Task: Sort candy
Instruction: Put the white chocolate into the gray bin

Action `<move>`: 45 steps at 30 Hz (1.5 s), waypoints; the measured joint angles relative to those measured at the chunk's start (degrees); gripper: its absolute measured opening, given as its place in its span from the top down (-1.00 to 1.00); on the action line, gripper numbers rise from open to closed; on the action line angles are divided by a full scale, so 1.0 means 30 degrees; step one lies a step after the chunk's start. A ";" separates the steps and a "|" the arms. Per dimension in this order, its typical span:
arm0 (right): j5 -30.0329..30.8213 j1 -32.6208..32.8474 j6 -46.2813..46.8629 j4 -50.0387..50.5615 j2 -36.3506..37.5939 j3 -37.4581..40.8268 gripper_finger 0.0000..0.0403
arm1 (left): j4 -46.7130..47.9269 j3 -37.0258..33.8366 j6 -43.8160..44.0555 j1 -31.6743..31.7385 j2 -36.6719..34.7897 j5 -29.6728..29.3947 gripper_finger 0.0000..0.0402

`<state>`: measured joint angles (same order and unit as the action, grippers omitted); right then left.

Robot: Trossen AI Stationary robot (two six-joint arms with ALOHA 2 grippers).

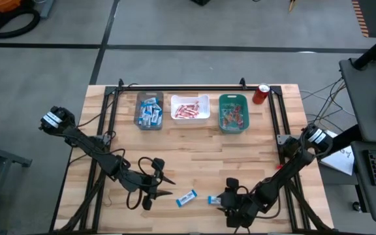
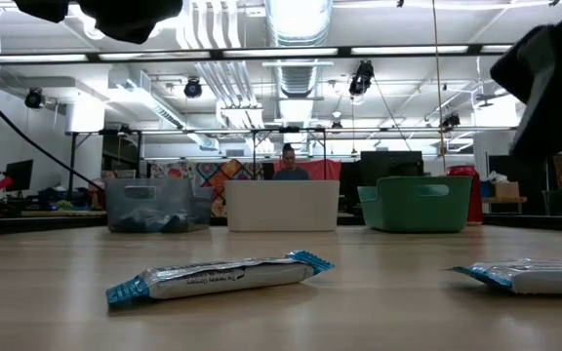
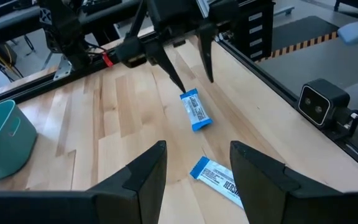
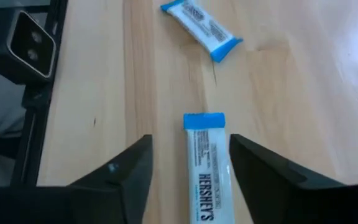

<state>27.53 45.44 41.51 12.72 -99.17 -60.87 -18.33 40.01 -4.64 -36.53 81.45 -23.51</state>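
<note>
**Two blue bars loose on the table**

Fingers (image 4: 126,171) of the right gripper (image 4: 190,180) are spread wide with one blue bar (image 4: 205,162) lying flat between them, not pinched as far as I can see. Second blue bar (image 1: 186,198) sits just beside it toward the left arm, near the front edge. Left gripper (image 3: 194,180) hovers near that one, jaws parted, nothing in them.

Way across the table are three bins in a row: grey bin (image 1: 149,111) with blue candy, white bin (image 1: 190,108) with red-and-white candy, teal bin (image 1: 233,112) with mixed bits. Red can (image 1: 261,93) stands just beside the teal one.
</note>
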 joint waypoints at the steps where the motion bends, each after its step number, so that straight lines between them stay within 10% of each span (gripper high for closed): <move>1: -0.0132 0.0046 0.0277 0.0056 -0.0108 -0.0004 -0.03 | -0.0034 0.0000 0.0000 0.0013 0.0000 0.0000 0.20; 15: 0.0090 0.0264 0.2038 0.0013 -0.3414 0.0025 -0.14 | -0.0511 0.0007 0.0000 0.0232 0.0000 0.0004 0.20; 32: 0.0444 -0.0393 0.1510 0.0604 -0.1205 0.0229 0.83 | -0.1177 0.0160 -0.1504 0.0360 -0.1130 -0.1621 0.20; 45: 0.4673 -0.1973 -0.7209 -0.7419 0.2833 0.1140 0.97 | -0.4316 0.0131 -0.1016 0.0596 0.0296 -0.1982 0.13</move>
<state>41.55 39.52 19.88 -9.54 -90.67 -57.45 -31.28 40.40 -7.69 -34.74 82.34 -29.45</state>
